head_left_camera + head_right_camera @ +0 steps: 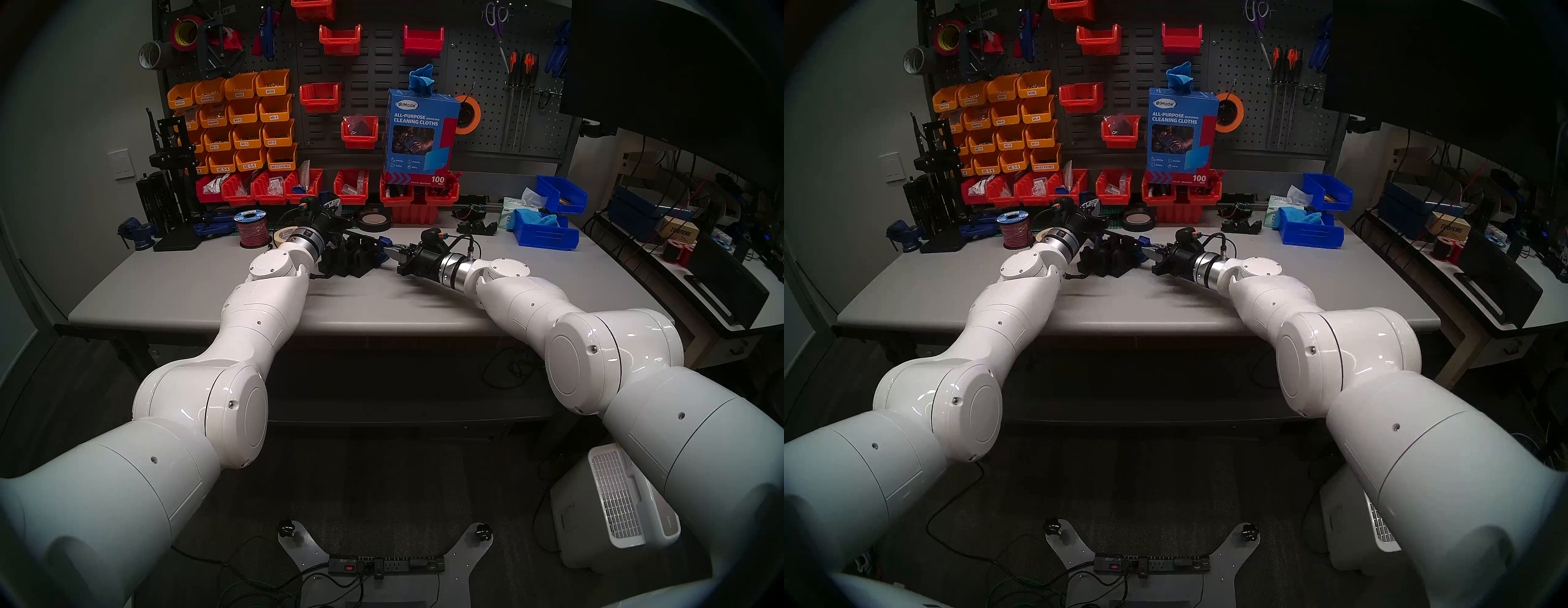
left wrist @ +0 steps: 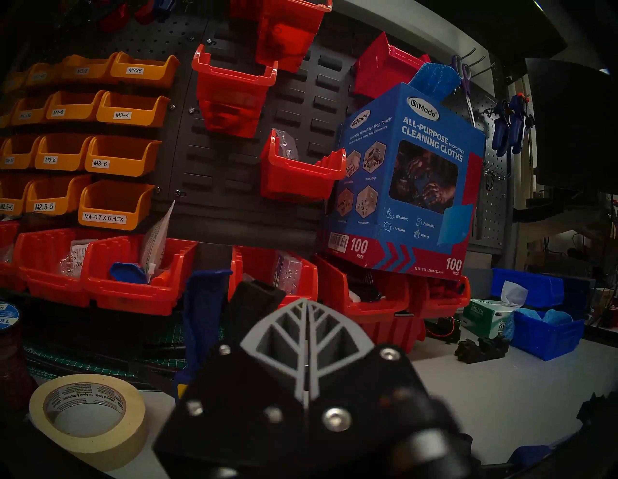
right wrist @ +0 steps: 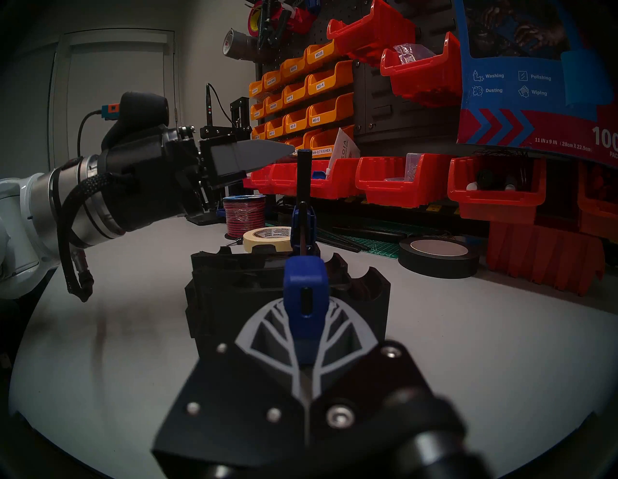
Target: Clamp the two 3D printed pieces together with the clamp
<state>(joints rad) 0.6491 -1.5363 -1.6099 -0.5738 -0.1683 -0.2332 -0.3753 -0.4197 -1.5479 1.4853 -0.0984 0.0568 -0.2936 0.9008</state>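
Pieces [image 3: 287,294] sat mid-table [image 1: 382,305], stacked together, the clamp [image 3: 303,294] straddling them — bar lying across the top. Right gripper [image 3: 306,338] was clenched on the clamp's near blue end. Left gripper [image 3: 267,150] — fingers pressed together, holding nothing — hung above the pieces.

Before me lies a grey tabletop [image 1: 382,305]. At twelve o'clock a dark pegboard [image 1: 466,55] carries orange bins [image 1: 237,123] and red bins [image 1: 339,40]. A pale wall [image 1: 85,106] stands at ten o'clock, dark floor [image 1: 382,488] at six.
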